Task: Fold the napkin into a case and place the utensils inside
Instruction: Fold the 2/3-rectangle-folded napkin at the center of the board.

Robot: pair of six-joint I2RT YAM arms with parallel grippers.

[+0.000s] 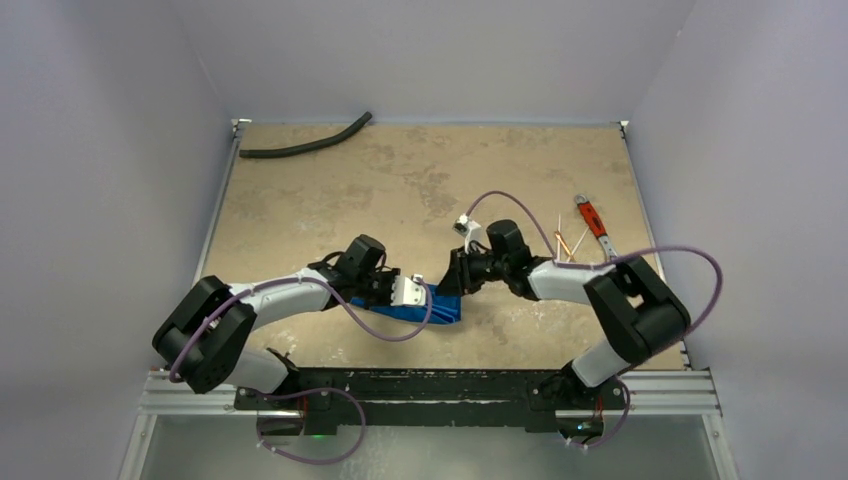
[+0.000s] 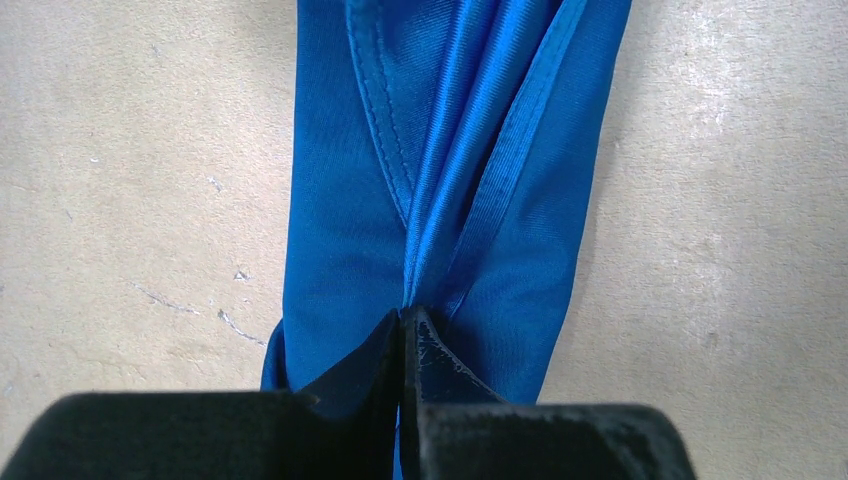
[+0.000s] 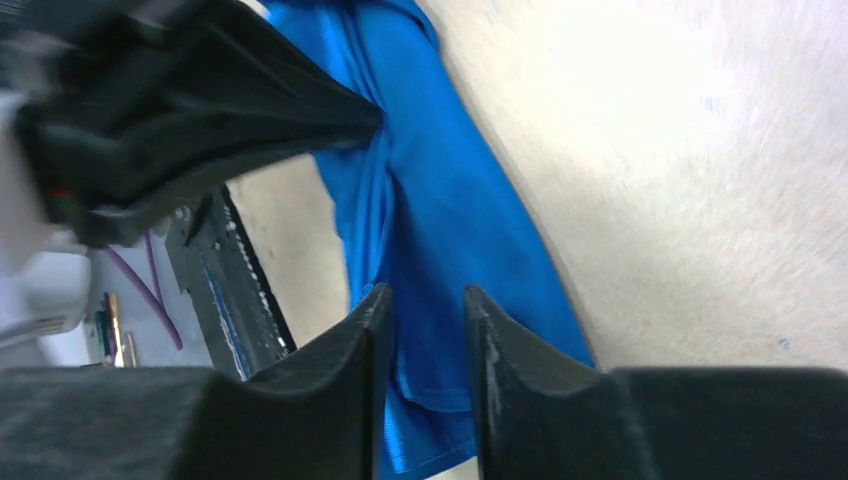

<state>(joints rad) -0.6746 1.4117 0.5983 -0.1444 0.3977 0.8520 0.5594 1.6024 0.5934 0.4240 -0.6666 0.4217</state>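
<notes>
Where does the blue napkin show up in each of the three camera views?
Top external: napkin low centre, between the two arms' tips.
Left wrist: napkin fills the upper middle, narrowing towards bottom centre.
Right wrist: napkin runs as a diagonal band from top centre to bottom centre.
Shared landmark: the left gripper, shut on the napkin; it is the black wedge at upper left in the right wrist view.

Left arm [image 1: 270, 297] low, elbow folded by base, forearm reaching right toward table middle. Right arm [image 1: 575, 280] mirrors it: elbow bent at right edge, forearm reaching left, wrist angled down. Two wrists nearly meet, tips close together near front centre. Left gripper [image 2: 403, 316] fingers pressed tight together, pinching gathered folds of napkin [image 2: 450, 150] at very tip. Right gripper [image 3: 428, 295] fingers parted, narrow gap between them, poised just over same cloth; no pinch visible.
</notes>
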